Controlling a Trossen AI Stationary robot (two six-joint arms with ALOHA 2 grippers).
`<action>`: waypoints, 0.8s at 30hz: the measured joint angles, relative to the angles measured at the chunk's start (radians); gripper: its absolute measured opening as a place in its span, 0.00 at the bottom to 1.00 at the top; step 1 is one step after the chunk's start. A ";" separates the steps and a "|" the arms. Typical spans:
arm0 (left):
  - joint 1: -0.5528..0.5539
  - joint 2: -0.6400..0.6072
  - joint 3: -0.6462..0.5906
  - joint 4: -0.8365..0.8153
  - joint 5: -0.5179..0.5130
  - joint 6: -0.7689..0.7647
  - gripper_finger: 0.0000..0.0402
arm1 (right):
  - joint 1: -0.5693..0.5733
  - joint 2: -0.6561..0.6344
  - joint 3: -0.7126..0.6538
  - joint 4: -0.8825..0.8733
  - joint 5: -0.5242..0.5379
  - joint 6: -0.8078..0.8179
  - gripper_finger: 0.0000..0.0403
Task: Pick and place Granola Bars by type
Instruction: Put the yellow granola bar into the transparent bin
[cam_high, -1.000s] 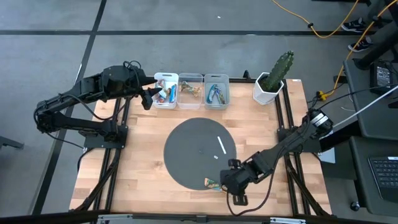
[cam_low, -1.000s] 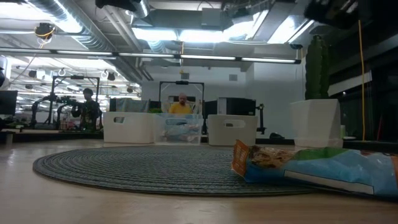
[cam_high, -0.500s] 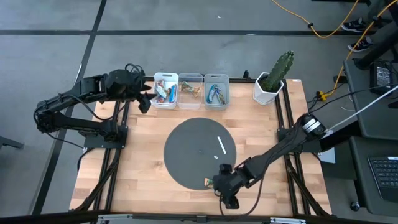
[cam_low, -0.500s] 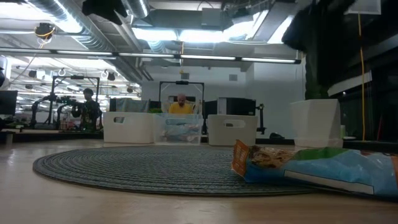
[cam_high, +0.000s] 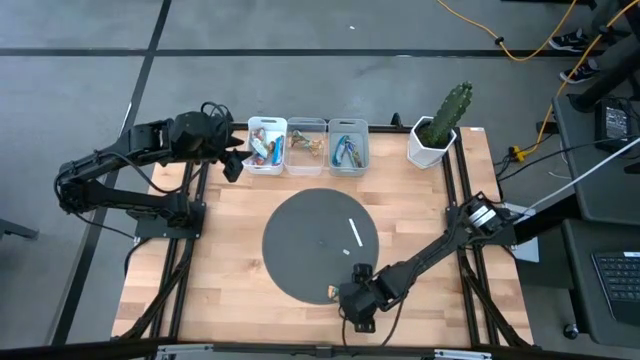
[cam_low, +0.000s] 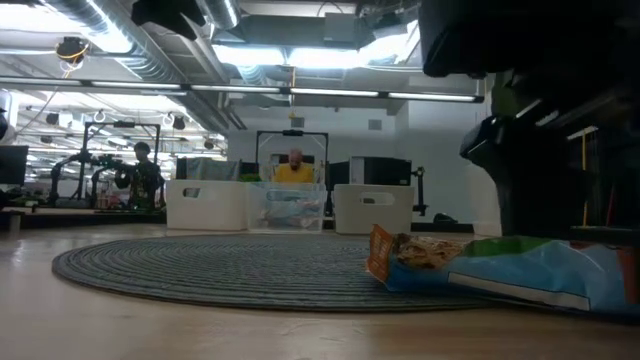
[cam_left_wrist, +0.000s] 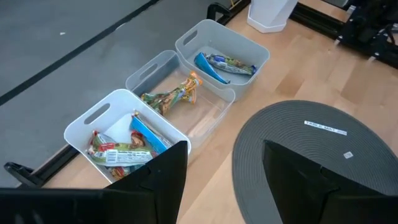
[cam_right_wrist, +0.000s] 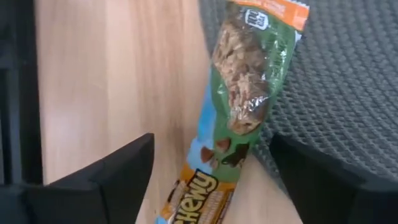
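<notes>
Left gripper (cam_high: 232, 165) sits at 10 o'clock from the mat, just beside the white bin (cam_high: 266, 146), jaws spread, nothing between them. Your left wrist view shows what the overhead cannot resolve: red-wrapped bars plus a blue one in that bin (cam_left_wrist: 118, 149), an orange-brown bar in the clear bin (cam_left_wrist: 174, 96), blue bars in the third bin (cam_left_wrist: 224, 62).

3 bins stand in a row at 12 o'clock of the round grey mat (cam_high: 320, 245). A thin white stick (cam_high: 355, 234) lies on the mat right of centre. The potted cactus (cam_high: 440, 125) stands at 2 o'clock.

Right gripper (cam_high: 350, 305) is down at 6 o'clock, at the mat's near edge. Only your right wrist view shows the fit: jaws spread wide, 1 finger on each side of the last granola bar (cam_right_wrist: 239, 118), which lies half on the mat, half on wood; contact not clear. The low view shows the bar (cam_low: 480, 270) flat on the table with the arm's dark bulk above it.

Against 1 second back: the right gripper has slid left along the mat edge over the bar and its jaws have widened. The left gripper has pulled slightly away from the white bin.
</notes>
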 joint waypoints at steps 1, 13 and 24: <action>0.000 0.000 0.000 0.000 0.002 0.000 0.49 | 0.000 0.004 0.001 0.000 0.004 0.009 0.79; -0.001 0.000 0.000 0.000 0.004 0.001 0.49 | 0.001 0.005 0.077 -0.173 -0.055 0.030 0.11; -0.001 0.000 0.000 0.000 0.004 -0.001 0.49 | 0.010 -0.201 0.224 -0.727 0.236 -0.023 0.09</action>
